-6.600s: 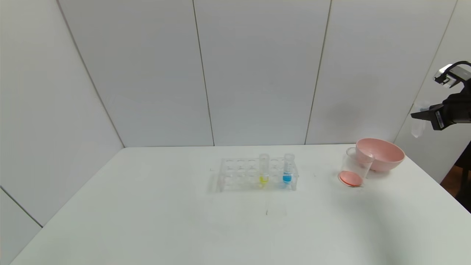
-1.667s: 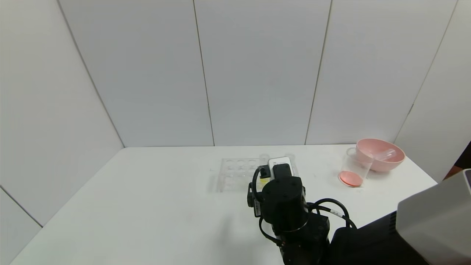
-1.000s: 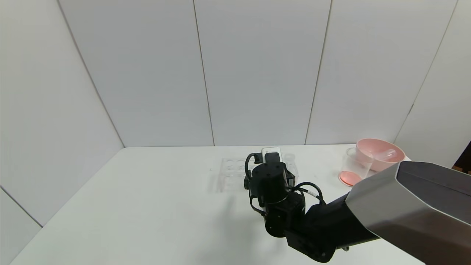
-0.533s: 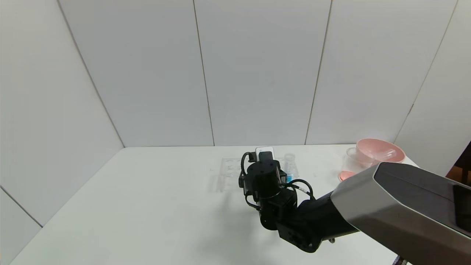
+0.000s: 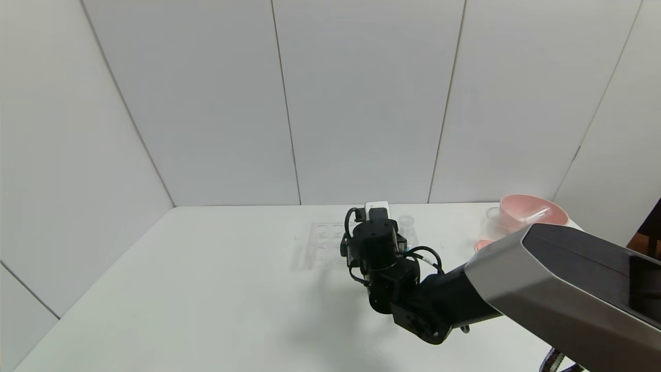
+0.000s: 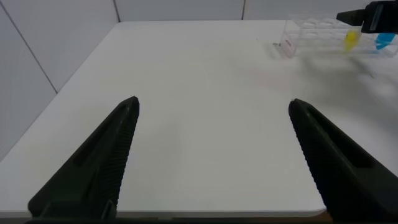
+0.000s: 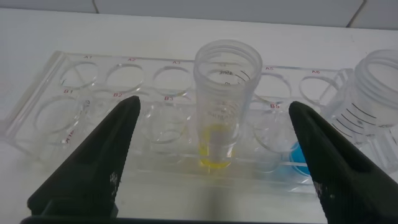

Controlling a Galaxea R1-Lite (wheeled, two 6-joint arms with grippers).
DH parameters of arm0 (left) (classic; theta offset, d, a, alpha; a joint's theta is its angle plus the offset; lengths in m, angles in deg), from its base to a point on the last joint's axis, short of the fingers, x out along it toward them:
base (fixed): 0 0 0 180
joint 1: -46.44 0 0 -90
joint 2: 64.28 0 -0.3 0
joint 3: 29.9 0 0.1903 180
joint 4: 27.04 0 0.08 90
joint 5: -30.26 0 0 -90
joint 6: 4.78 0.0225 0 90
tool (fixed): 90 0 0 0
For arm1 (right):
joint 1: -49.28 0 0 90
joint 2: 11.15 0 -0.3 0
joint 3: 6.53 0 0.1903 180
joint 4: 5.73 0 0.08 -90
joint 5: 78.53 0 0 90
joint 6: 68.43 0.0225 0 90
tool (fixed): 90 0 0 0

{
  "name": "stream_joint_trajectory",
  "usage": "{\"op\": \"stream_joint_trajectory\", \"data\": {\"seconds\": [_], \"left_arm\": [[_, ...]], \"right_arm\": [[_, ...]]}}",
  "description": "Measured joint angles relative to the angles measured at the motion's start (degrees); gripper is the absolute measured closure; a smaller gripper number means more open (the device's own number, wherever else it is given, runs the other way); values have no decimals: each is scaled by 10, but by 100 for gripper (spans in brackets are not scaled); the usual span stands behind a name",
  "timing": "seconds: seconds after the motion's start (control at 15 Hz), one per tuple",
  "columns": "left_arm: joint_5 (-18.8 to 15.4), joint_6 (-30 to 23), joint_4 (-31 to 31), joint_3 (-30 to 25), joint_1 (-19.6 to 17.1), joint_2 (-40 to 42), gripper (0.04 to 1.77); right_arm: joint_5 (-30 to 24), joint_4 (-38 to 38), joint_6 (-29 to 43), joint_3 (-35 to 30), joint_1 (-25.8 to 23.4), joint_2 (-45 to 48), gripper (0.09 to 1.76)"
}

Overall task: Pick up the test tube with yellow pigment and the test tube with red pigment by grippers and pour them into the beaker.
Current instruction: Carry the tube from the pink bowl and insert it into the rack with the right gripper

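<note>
The test tube with yellow pigment (image 7: 225, 106) stands upright in a clear rack (image 7: 93, 93) at mid-table. My right gripper (image 7: 214, 106) is open, one finger on each side of this tube, not touching it. In the head view the right wrist (image 5: 377, 243) hides the yellow tube. The beaker (image 5: 489, 227), red-orange liquid at its base, stands at the far right, partly behind my right arm. The test tube with red pigment is out of view. My left gripper (image 6: 213, 106) is open over bare table near the front edge, holding nothing.
A tube with blue liquid (image 7: 373, 112) stands in the rack just right of the yellow one. A pink bowl (image 5: 532, 206) behind the beaker holds a clear tube (image 5: 537, 214) lying on its side. White walls close off the table's back and sides.
My right arm has swung in from the right and reached forward over the rack. Over the last second its wrist has moved slightly farther and to the right. The fingers have opened.
</note>
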Motion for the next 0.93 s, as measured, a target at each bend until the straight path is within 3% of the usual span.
{"op": "stream_joint_trajectory", "data": {"seconds": [0.47, 0.67, 0.93], "left_arm": [[0, 0, 0, 0, 0, 0, 9], [0, 0, 0, 0, 0, 0, 9], [0, 0, 0, 0, 0, 0, 9]], "right_arm": [[0, -1, 0, 4, -1, 0, 14], [-1, -3, 0, 5, -2, -1, 64], [0, -4, 0, 2, -2, 0, 109]]}}
